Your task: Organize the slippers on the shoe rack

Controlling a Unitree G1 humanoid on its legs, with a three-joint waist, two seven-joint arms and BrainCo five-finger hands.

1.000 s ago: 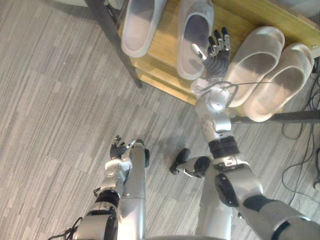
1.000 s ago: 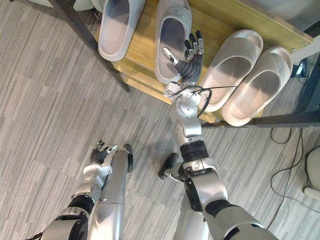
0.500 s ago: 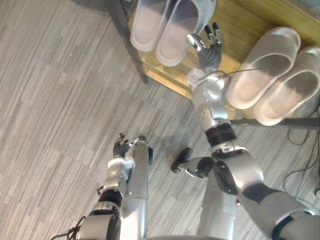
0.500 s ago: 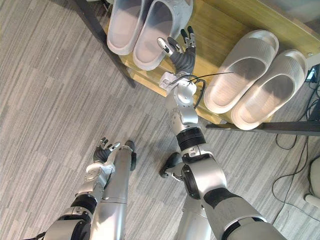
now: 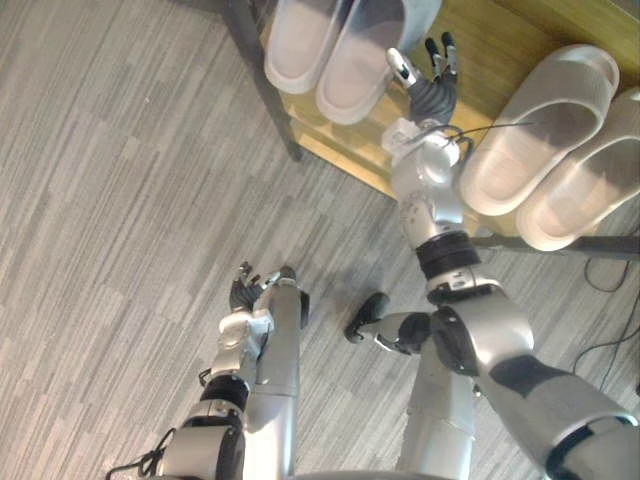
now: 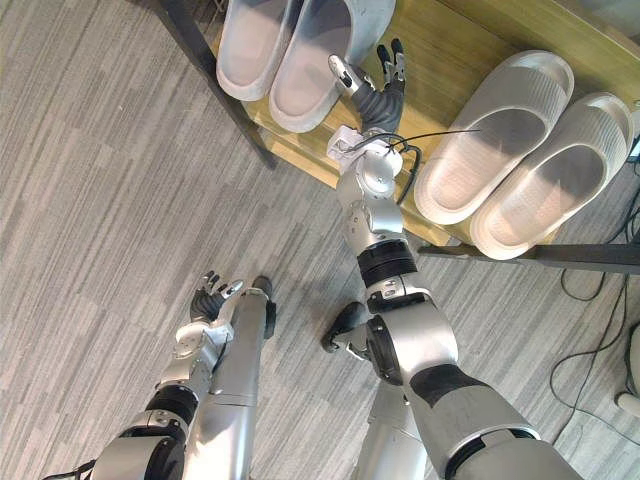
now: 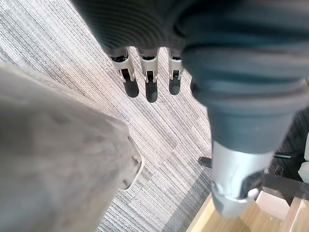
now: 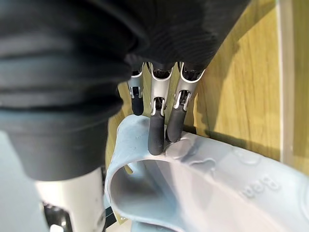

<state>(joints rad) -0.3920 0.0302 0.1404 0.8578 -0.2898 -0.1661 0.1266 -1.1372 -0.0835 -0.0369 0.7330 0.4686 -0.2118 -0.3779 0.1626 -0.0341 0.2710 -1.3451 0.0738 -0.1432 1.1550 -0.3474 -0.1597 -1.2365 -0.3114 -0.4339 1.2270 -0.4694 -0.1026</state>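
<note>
The shoe rack runs past the upper edge, which cuts off the grey slippers. The beige slippers lie well apart from them, with bare wood between. The right hand has straight fingers touching a grey slipper's rim. The left hand hangs relaxed over open floor.

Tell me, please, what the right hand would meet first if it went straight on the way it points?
Most likely the light grey slipper: straight fingers of the right hand seem to touch its upper in the wrist view. Past it lies the wooden shelf; depth is unclear.

Head stereo pair down on shoe rack, wrist cameras close
</note>
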